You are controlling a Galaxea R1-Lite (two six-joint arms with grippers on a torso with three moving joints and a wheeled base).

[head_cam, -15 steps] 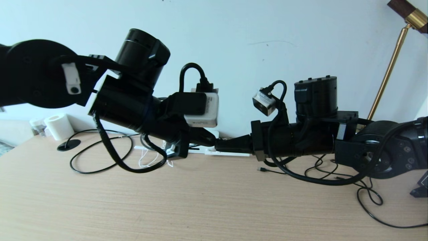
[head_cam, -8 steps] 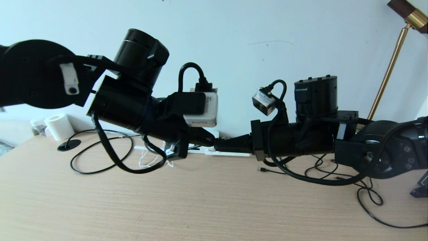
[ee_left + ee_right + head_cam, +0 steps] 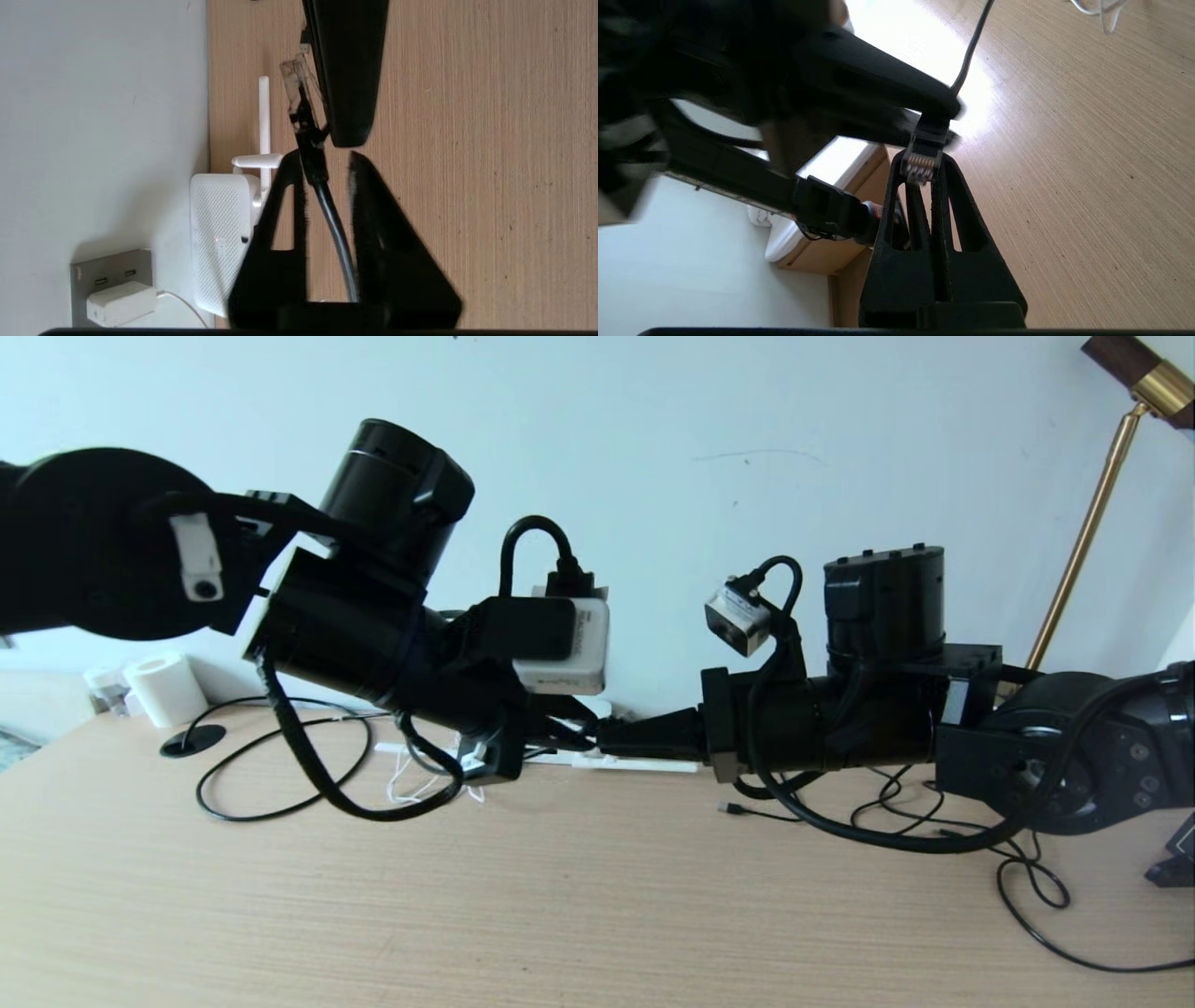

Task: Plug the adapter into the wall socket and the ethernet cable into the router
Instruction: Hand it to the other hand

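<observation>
Left end effector (image 3: 327,163): over the tabletop (image 3: 579,905) near the wall, fingers spread apart, ethernet cable (image 3: 334,228) running loose in the gap between them.
Right end effector (image 3: 924,175): tip to tip with the left one, fingers pressed together on the ethernet cable's clear-tipped connector (image 3: 920,163).
Ethernet cable: in the air between the two end effectors, connector pointing away from the left wrist, black cord trailing back through the left fingers.
Router (image 3: 222,238): white, against the wall on the tabletop, just beside the left end effector, antennas (image 3: 264,126) stretched along the tabletop.
Adapter (image 3: 121,303): white block seated in the wall socket (image 3: 110,273), thin white cord leading toward the router.
Wall socket: grey plate on the wall, next to the router.
Other: loose black cords (image 3: 280,775) lying on the tabletop; paper roll (image 3: 166,689) at the far left; brass lamp stand (image 3: 1088,532) at the right.
</observation>
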